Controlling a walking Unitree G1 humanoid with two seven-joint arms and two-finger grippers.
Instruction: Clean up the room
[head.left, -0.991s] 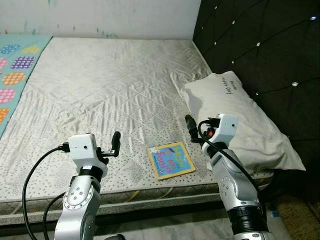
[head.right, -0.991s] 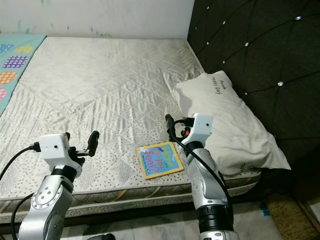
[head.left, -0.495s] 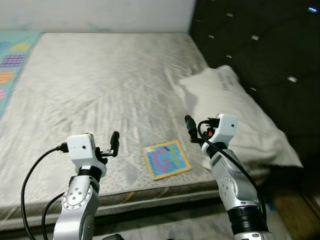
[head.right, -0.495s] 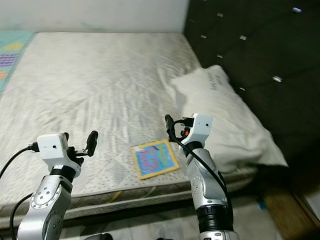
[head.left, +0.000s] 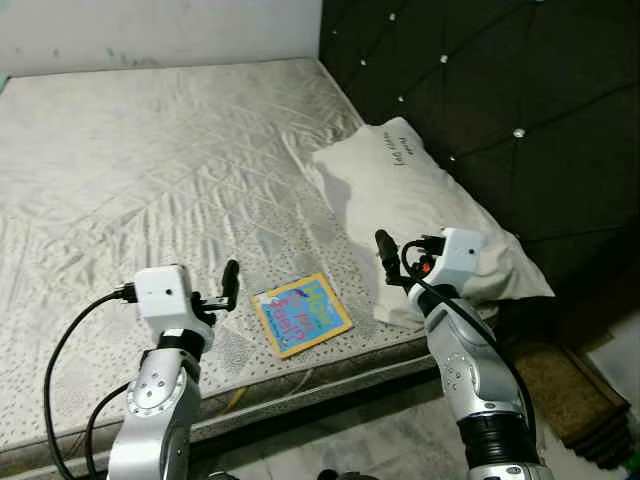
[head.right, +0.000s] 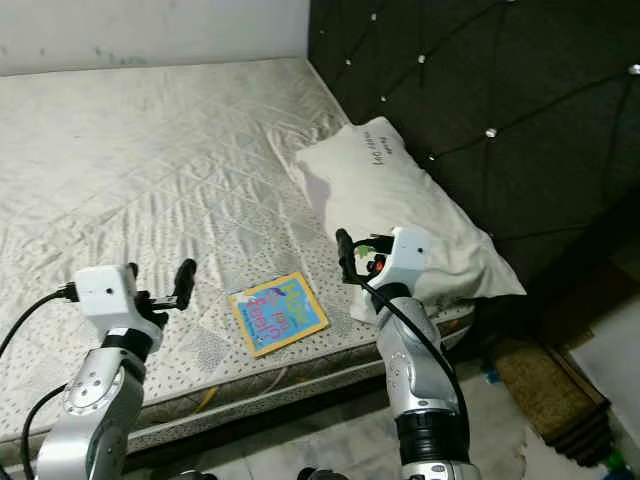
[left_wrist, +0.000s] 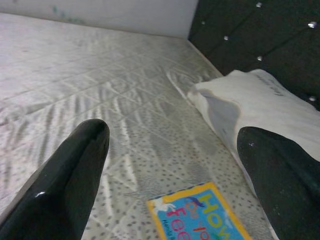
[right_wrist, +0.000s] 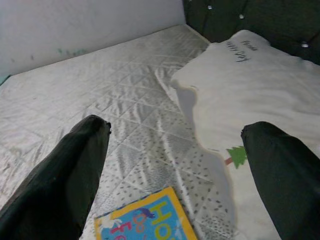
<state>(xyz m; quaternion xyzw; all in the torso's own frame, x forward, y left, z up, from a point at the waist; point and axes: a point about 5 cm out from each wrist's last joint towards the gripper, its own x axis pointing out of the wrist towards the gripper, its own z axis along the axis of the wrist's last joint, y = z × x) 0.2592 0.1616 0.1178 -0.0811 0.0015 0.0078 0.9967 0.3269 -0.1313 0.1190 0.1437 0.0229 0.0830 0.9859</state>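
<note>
A thin book (head.left: 301, 315) with a yellow border is lying flat on the mattress (head.left: 150, 170), close to the front edge and just beside the near corner of the white pillow (head.left: 420, 200). The pillow is resting against the dark padded headboard (head.left: 480, 90), and its near end is hanging slightly past the mattress edge.

Both arms are being held up in front of the bed, above the front edge. The left gripper (left_wrist: 175, 165) is being held with its 2 fingers wide apart, nothing between them, and the book is being framed low between them in the left wrist view. The right gripper (right_wrist: 175, 165) is likewise being held spread and empty, with the book and the pillow corner being seen between its fingers (right_wrist: 65, 175).

The book is probably being lined up as the thing to tidy, though that is a judgement only. Several risks are being carried by such a pick. Because the book is lying flat and thin on soft, wrinkled fabric, the sheet may be pinched along with it, or the fingers may be slid over the cover without catching an edge. If the book is pushed sideways, it may be shoved off the front edge onto the floor. If the right arm is swung in carelessly, the overhanging pillow may be dragged down.
</note>
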